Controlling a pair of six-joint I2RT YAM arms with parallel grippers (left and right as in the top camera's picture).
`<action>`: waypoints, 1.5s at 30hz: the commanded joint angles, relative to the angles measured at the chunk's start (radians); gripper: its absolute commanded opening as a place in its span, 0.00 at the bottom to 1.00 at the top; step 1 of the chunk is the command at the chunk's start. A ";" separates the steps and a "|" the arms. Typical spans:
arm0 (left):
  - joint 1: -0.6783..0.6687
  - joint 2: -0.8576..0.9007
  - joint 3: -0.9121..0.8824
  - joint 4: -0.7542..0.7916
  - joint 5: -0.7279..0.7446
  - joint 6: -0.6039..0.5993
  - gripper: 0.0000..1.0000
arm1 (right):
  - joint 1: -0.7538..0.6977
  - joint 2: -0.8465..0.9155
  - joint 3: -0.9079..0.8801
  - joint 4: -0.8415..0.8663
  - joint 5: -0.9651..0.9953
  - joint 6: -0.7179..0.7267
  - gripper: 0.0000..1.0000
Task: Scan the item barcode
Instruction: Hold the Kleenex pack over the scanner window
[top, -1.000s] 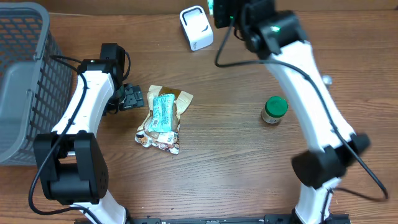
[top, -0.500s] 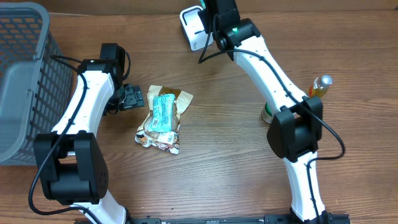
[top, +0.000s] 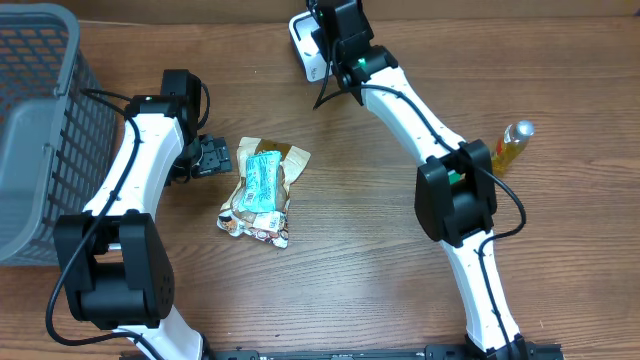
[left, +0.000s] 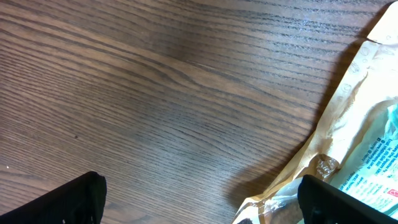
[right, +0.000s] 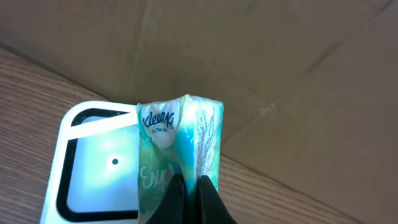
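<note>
**A:** Where's the tissue pack (right: 179, 146)?

**B:** In the right tool (right: 191, 190), which pinches its near end between two fingers. The pack hangs over the right side of the white scanner (right: 87, 168) at the far edge of the bench (top: 350, 260). I can't tell whether pack and scanner touch.

**A:** And the left tool (top: 213, 156)?

**B:** Spread wide and holding nothing, low over the bench just beside the packets (top: 262, 188). One finger sits at a wrapper's edge.

**A:** Anything else?

**B:** There's a grey basket (top: 30, 130) at the left edge and a yellow bottle (top: 511, 143) on the right, well apart from the scanner.
</note>
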 joint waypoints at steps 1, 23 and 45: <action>0.005 -0.008 0.013 0.000 -0.005 0.007 0.99 | 0.005 0.038 0.003 0.022 0.010 -0.023 0.04; 0.005 -0.008 0.013 0.001 -0.005 0.007 1.00 | 0.054 0.057 0.003 0.098 0.142 -0.019 0.04; 0.005 -0.008 0.013 0.001 -0.005 0.007 1.00 | 0.059 -0.252 0.005 -0.220 0.137 0.277 0.04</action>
